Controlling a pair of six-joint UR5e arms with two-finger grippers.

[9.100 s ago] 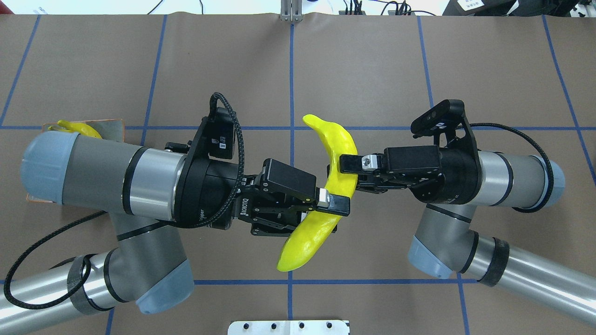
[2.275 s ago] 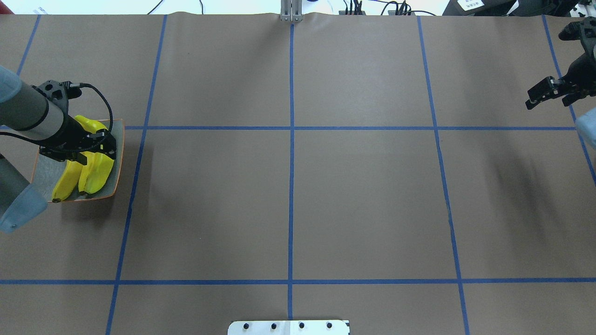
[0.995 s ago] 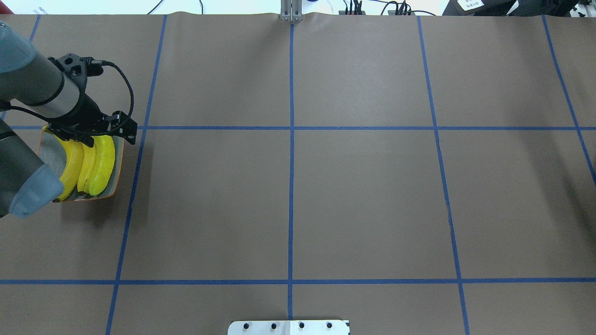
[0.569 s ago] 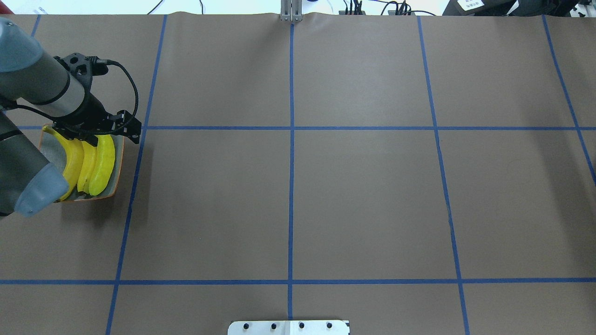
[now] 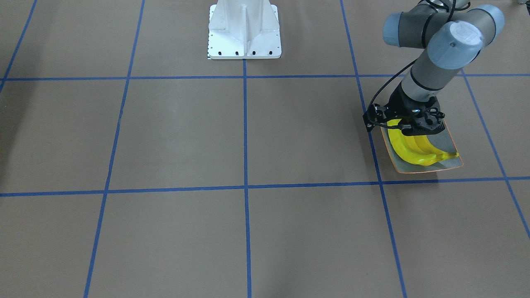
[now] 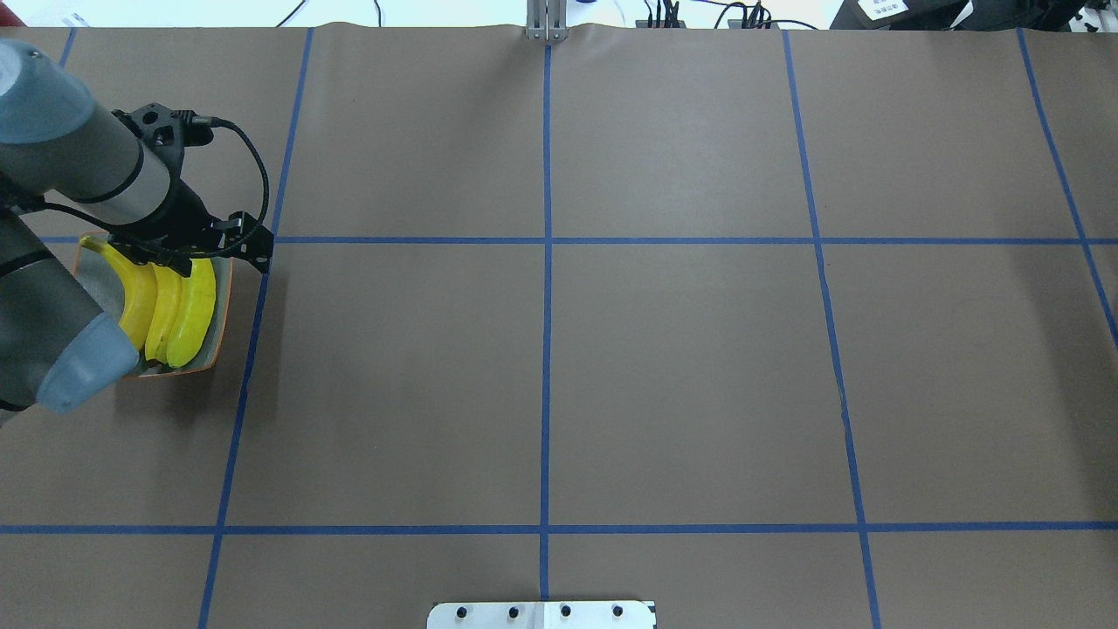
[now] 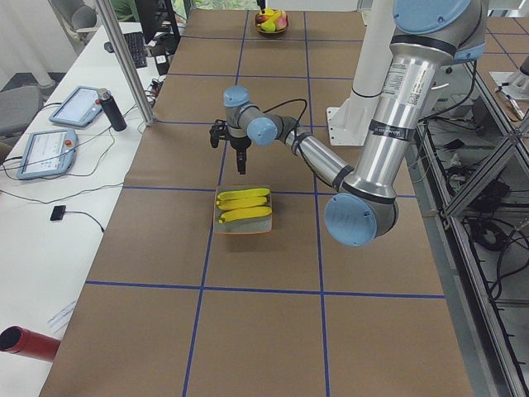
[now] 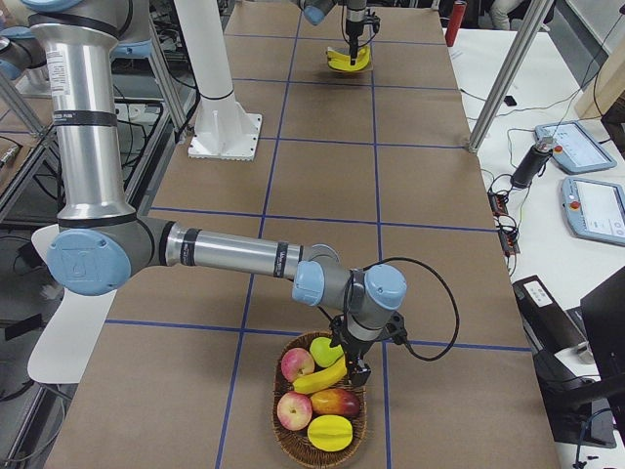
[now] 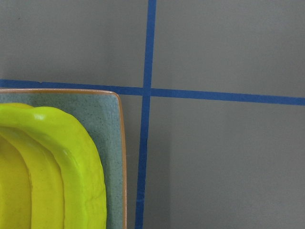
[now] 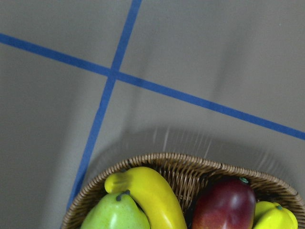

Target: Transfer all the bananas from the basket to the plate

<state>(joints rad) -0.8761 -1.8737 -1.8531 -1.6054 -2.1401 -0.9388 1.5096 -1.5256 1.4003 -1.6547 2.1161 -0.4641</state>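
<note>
Nearly there: three bananas (image 6: 170, 306) on plate (image 5: 450, 142) at nine o'clock, one banana (image 10: 152, 195) in basket (image 10: 186, 171) at three; left gripper (image 5: 414, 130), right gripper (image 8: 359, 369) jaws open.

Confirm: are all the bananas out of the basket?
No, the right wrist view shows one yellow banana lying in the wicker basket between a green pear and a dark red fruit.

Bananas (image 6: 179, 306) crowd the plate's (image 5: 450, 142) side nearer the table's (image 6: 541, 367) middle, with the left gripper (image 7: 240, 169) hanging over one edge. In the basket (image 8: 289, 437), apples (image 8: 298, 363) and a mango (image 8: 337, 401) hem one banana (image 8: 317, 377) beneath the right gripper (image 8: 359, 372). Wide bare table lies between.
</note>
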